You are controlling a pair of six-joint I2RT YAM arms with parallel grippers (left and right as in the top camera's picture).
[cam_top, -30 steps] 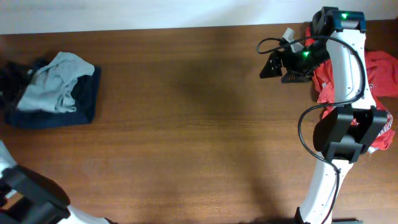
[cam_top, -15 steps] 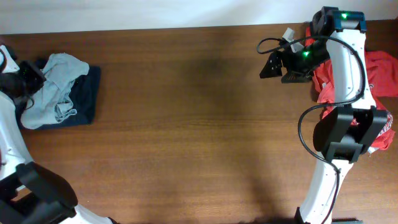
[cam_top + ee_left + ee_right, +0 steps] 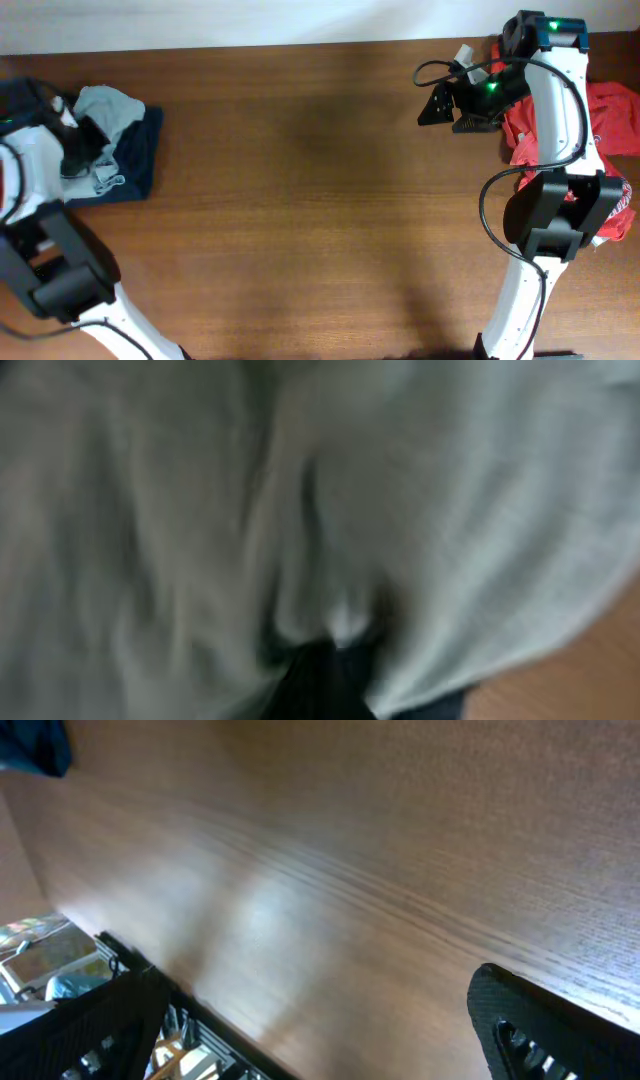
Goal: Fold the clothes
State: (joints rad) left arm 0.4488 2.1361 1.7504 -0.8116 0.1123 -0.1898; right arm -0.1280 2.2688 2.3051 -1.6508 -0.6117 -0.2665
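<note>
A crumpled grey garment [image 3: 110, 105] lies on a navy garment [image 3: 141, 165] at the table's far left. My left gripper [image 3: 77, 149] is pressed into the grey garment's left side. In the blurred left wrist view, grey garment [image 3: 450, 510] fills the frame and its folds gather at my left gripper [image 3: 322, 675], which is shut on the cloth. A pile of red clothes [image 3: 612, 108] sits at the far right, behind the right arm. My right gripper [image 3: 446, 106] hovers open over bare wood at the back right, with nothing between its fingers [image 3: 545, 1025].
The wooden table [image 3: 320, 200] spans the view between the two piles. Its far edge runs along a pale wall at the top. In the right wrist view a bit of blue cloth [image 3: 35, 745] shows at the top left.
My left arm has come down from above onto the grey garment and its jaws have closed on the cloth, which has bunched up. The right arm has not moved.
</note>
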